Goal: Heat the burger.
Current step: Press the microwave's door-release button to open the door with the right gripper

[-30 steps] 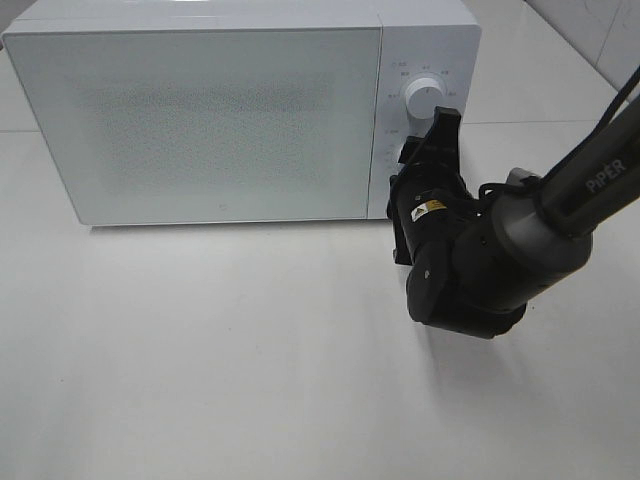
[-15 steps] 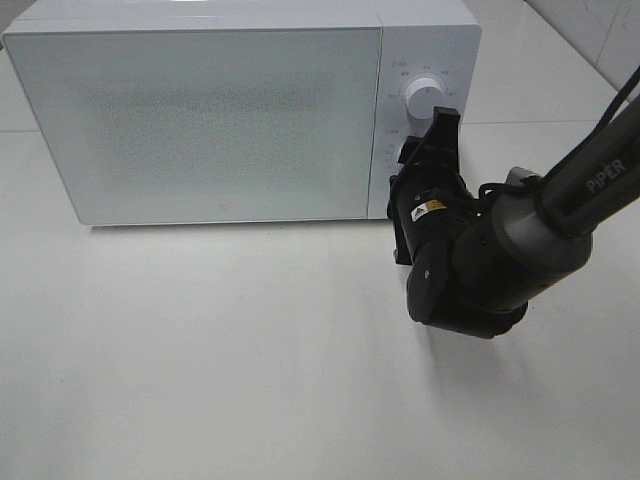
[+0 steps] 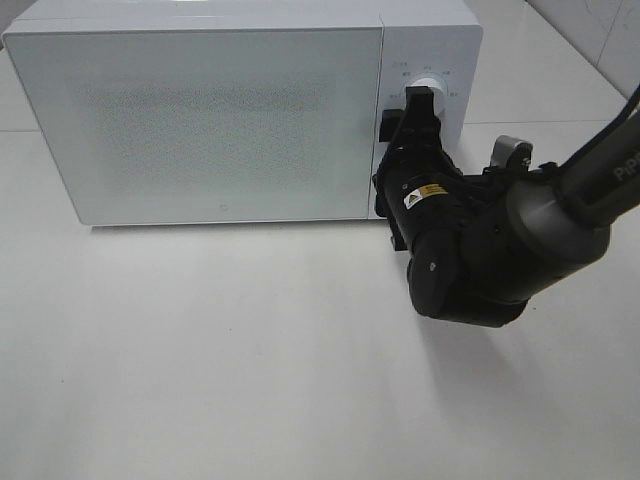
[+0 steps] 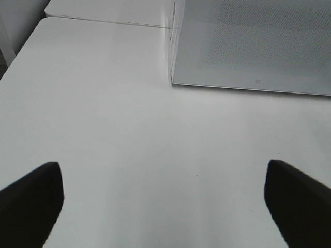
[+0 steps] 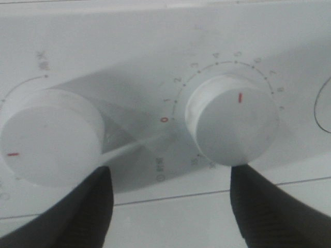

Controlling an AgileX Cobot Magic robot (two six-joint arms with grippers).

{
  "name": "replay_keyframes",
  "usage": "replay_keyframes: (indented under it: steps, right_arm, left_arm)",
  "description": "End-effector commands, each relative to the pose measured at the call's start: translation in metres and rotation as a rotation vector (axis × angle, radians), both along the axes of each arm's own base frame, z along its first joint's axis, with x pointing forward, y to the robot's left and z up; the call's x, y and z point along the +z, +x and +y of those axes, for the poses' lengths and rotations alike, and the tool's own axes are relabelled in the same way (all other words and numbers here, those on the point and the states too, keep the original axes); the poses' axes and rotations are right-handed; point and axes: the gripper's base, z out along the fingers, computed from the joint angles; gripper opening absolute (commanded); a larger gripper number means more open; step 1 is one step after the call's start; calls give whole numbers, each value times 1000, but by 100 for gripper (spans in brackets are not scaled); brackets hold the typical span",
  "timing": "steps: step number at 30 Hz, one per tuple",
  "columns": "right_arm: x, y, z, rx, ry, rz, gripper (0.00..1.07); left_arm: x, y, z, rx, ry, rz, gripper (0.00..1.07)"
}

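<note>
The black right gripper [image 5: 168,173], jaws apart and empty, faces the white microwave's [image 3: 200,120] round timer dial [image 5: 232,121]. The left gripper [image 4: 163,201] hangs wide open, empty, over the white table [image 4: 119,134].

A white table [image 3: 200,380] with a smooth, matte top fills nearly all of the view. A thin seam [image 3: 500,122] runs across it near the back, where two boards meet. At the far right corner is a pale tiled surface [image 3: 600,35] with grey joints, maybe a wall. The light is soft and even, with only faint shadows.
</note>
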Motion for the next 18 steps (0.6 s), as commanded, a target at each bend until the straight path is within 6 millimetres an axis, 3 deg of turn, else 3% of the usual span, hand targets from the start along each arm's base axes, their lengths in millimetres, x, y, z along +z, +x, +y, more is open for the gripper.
replay_keyframes:
  steps: [1, 10, 17, 18]
  right_arm:
    - [14, -5, -7, -22, -49, -84, 69]
    - [22, -31, -22, 57, -187, 22, 69]
    - [28, -46, -25, 203, -505, 151, 69]
    - [30, -48, -27, 264, -618, 198, 69]
  left_arm:
    - [0, -2, 0, -2, 0, -17, 98]
    - [0, -2, 0, -2, 0, -17, 98]
    - [0, -2, 0, -2, 0, -17, 98]
    - [0, -2, 0, -2, 0, -17, 98]
